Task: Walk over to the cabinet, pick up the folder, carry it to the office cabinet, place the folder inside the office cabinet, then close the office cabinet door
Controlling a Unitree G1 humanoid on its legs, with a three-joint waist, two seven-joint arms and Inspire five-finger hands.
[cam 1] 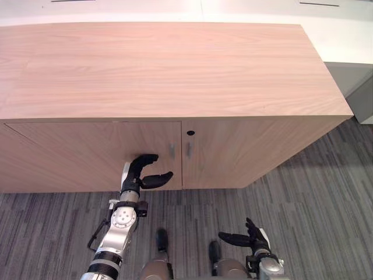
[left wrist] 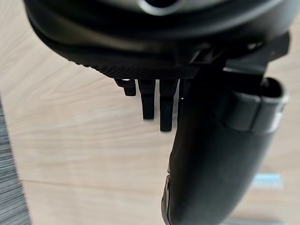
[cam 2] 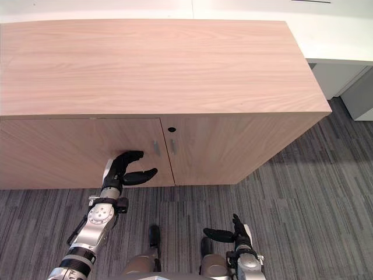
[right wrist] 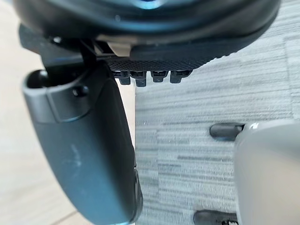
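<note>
The left hand (cam 1: pixel 141 171) is at the cabinet's (cam 1: pixel 175 70) left door (cam 1: pixel 76 154), near its inner edge, fingers wide and empty, probably to press it shut. Both doors look closed, so the folder is likely inside. The right hand (cam 1: pixel 252 238) hangs low before the cabinet, fingers loose, empty.

Grey striped carpet (cam 1: pixel 303 192) covers the floor; a white unit (cam 1: pixel 344 35) stands at the back.
</note>
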